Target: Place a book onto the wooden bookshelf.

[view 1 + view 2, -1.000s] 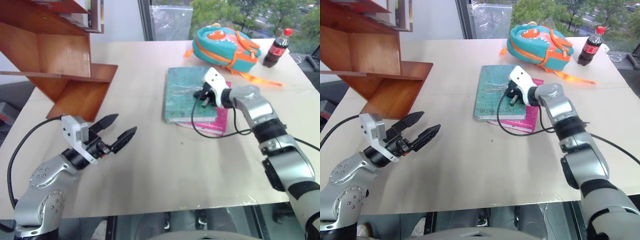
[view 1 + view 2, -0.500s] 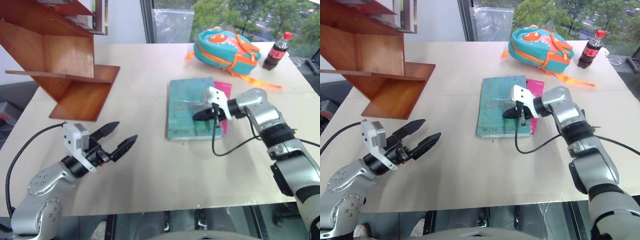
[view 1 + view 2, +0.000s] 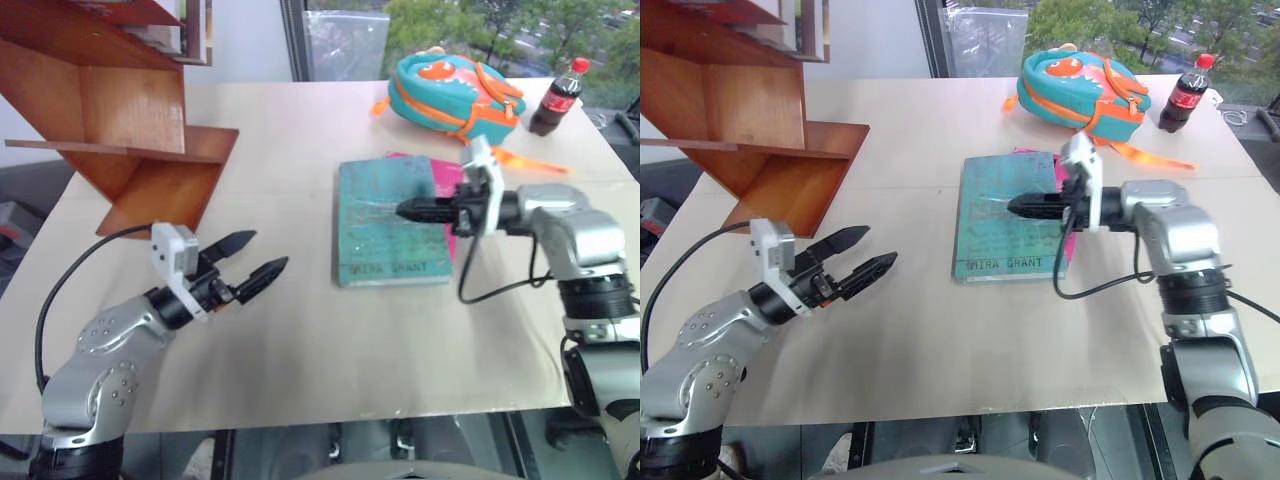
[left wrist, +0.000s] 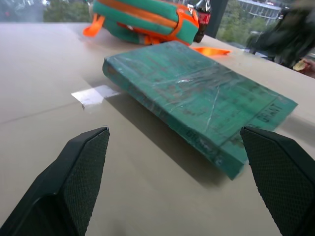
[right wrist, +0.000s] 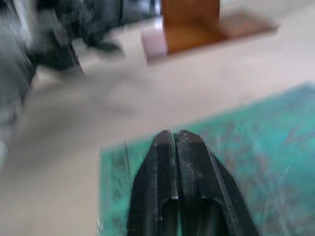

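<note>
Right claw [image 3: 408, 209] pulled back over book [image 3: 385, 220], closed, empty; left claw [image 3: 262, 257] wide open.

The large, thick teal hardcover book [image 3: 390, 222] lies flat on the pale table [image 3: 300, 330], cover up, its glossy surface scuffed and streaked with pale scratches. Faint dark lettering runs along the cover's near edge. It rests partly on top of something pink that peeks out along its right side, though how far that reaches underneath cannot be told. The reddish-brown polished wooden bookshelf [image 3: 120, 130] stands at the table's far left corner, well apart from the book, its flat boards and slanted panels joined in a zigzag.
</note>
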Motion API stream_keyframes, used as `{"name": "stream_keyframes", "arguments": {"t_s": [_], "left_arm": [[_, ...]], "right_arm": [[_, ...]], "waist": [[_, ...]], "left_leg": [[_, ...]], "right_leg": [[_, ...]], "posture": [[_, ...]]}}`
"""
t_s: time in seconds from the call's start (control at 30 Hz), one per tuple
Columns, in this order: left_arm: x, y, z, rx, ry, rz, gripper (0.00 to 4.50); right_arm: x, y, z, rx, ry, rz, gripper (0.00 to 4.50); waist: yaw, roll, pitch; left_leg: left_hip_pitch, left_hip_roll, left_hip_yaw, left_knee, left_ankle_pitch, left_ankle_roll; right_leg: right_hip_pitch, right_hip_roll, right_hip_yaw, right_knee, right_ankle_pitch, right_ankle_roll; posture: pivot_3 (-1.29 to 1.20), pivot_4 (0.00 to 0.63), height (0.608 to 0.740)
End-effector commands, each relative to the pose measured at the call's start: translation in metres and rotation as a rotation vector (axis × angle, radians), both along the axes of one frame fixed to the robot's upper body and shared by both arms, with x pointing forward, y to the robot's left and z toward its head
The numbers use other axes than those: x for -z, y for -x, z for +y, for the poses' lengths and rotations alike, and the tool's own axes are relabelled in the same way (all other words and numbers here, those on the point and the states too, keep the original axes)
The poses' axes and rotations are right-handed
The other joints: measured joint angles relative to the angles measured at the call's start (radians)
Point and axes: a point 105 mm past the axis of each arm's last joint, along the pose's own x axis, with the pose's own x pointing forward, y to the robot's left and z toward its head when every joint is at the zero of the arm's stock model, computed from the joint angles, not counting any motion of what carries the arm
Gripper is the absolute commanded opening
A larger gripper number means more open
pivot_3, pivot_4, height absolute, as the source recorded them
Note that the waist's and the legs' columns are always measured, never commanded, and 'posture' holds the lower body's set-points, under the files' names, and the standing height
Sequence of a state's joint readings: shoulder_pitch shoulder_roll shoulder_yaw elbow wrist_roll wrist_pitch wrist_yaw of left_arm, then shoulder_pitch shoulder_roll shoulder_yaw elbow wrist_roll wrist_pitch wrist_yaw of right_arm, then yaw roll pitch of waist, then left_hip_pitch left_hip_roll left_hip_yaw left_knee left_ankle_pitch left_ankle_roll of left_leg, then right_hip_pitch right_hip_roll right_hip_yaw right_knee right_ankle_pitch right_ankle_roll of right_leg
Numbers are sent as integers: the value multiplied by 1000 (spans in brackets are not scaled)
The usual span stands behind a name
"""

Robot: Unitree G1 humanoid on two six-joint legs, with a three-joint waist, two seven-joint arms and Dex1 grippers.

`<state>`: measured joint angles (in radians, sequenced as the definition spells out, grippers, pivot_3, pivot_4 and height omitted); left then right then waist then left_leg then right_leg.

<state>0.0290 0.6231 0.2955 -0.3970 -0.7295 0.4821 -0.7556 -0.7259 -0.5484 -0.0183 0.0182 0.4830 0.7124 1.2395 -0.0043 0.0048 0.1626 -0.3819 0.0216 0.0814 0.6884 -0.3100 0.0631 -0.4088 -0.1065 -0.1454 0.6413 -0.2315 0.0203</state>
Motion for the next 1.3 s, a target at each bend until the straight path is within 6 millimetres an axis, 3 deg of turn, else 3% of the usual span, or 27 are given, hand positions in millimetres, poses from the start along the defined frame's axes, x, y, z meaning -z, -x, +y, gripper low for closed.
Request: {"name": "stream_keyframes", "arguments": {"t_s": [0.03, 0.07, 0.2, 0.23, 0.47, 0.63, 0.93, 1.3], "left_arm": [[-2, -9, -1, 17, -7, 11, 4500], [-2, -13, -2, 25, -1, 20, 4500], [0, -29, -5, 56, 39, 83, 4500], [1, -33, -7, 63, 33, 92, 4500], [11, -55, -25, 137, 80, 283, 4500], [16, -74, -32, 153, 228, 485, 4500], [28, -106, -56, 176, 516, 773, 4500], [35, -122, -99, 280, 578, 903, 4500]], "right_arm": [[-5, 33, -13, -15, 14, -19, 1799], [0, 41, -19, 20, 56, -37, 2469], [8, 64, -38, 145, 166, -130, 4195], [8, 70, -43, 189, 184, -168, 4354], [6, 117, -45, 370, 171, -313, 4354], [1, 129, -38, 445, 136, -358, 4354], [6, 125, -44, 546, 151, -343, 4354], [14, 126, -45, 568, 168, -340, 4354]], "waist": [[15, 0, 0], [16, -1, 1], [25, -2, 2], [25, -2, 2], [19, -5, 3], [19, -7, 3], [20, -12, 5], [22, -14, 3]], "left_leg": [[0, 0, 0, 0, 0, 0], [-1, 0, -1, 0, 0, 0], [-2, -1, -2, 0, 0, 0], [-1, -1, -1, 0, 0, 0], [1, -1, -1, 0, 0, 0], [3, -1, -1, 2, 0, -1], [2, -1, -1, 2, 1, -1], [2, -3, -1, 3, 1, 0]], "right_leg": [[0, 0, 0, -1, 0, 0], [0, 0, -2, -2, 0, 0], [0, -1, -3, -2, 0, 1], [0, 0, -2, -1, 0, 1], [0, 1, -1, 0, 0, 1], [1, 2, 2, 2, -3, 5], [1, 2, 1, 2, -1, 2], [2, 1, -2, 2, -1, 2]], "posture": [[0, 150, 740], [0, 150, 740], [0, 150, 740], [0, 150, 740], [0, 150, 740], [0, 150, 740], [0, 150, 740], [0, 150, 740]]}}
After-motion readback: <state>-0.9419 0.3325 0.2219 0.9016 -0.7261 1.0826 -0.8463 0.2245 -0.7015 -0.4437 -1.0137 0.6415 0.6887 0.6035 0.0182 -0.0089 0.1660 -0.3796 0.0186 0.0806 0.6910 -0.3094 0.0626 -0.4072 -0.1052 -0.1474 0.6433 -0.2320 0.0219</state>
